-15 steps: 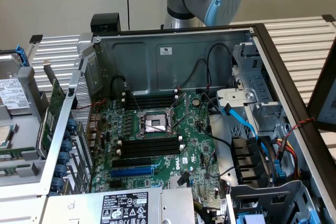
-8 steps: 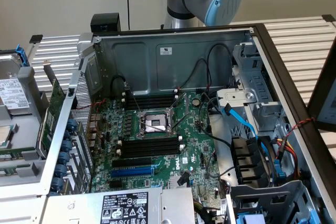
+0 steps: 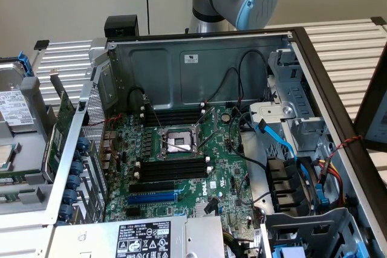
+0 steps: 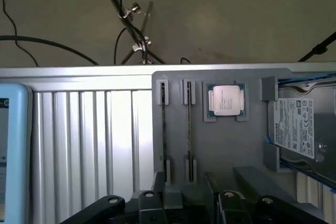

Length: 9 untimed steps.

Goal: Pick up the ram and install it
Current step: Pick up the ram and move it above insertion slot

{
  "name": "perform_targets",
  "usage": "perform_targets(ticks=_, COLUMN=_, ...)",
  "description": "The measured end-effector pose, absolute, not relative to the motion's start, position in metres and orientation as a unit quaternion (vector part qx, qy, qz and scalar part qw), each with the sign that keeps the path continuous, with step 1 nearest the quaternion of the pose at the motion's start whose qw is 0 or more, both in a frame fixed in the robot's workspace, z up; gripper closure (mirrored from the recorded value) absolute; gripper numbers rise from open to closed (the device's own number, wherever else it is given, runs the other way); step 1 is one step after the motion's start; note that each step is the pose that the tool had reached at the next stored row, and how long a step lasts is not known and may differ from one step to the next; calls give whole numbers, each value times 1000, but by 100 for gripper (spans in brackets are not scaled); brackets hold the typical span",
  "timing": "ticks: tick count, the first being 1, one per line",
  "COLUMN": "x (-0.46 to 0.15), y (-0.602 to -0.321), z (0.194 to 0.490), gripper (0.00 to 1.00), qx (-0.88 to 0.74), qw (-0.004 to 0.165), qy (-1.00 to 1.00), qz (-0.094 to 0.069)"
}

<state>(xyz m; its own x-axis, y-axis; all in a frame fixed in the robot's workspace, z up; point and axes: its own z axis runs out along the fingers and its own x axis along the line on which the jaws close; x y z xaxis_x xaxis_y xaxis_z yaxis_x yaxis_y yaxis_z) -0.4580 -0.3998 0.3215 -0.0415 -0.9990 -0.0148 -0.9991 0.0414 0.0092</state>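
Since the ram stands on edge in clips on the grey tray, beside a second stick and a processor, apparently to leave its thin edge free to pinch, the claw hangs just by it, spread wide and holding nothing.

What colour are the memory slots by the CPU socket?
Black; the memory slots show best in the exterior view.

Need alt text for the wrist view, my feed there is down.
The open pincer hangs over a grey holder tray where two ram sticks stand on edge in clips, side by side. In the same tray sit a processor chip next to the sticks and a hard drive past it. The tray lies on a slatted metal table.
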Motion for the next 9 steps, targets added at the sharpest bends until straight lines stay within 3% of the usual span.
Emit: perform_targets(ticks=9, x=-458, y=-400, z=305, gripper=58, qx=-686, qw=2, qy=727, qz=8)
